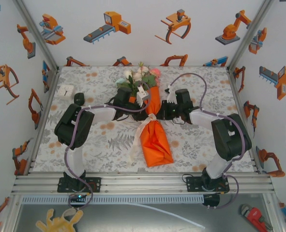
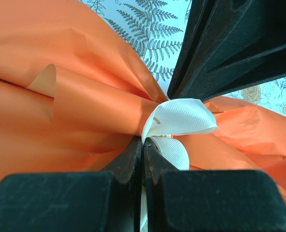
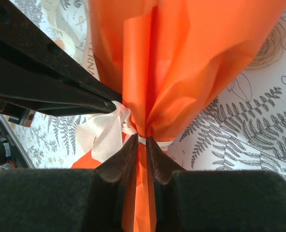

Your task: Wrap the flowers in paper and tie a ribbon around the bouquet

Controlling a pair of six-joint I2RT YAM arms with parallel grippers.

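On top of the flower-print tablecloth (image 1: 104, 145), the two arms crowded over the bouquet (image 1: 155, 130), but its knot could be seen from above. The stems were hidden inside the bright orange paper cone (image 1: 157, 145). Pink and white flowers (image 1: 142, 75) stuck out at the far end. A cream-white ribbon (image 2: 181, 118) squeezed the cone's thin middle. The left gripper (image 2: 143, 142) pinched the ribbon. The right gripper (image 3: 142, 141) was slightly open at the cone, right by the ribbon.

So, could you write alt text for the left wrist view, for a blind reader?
Close up: the fingers of the left gripper pinch a cream-white ribbon looped around gathered orange paper. The right gripper reaches in from the upper right, above a fern-print tablecloth.
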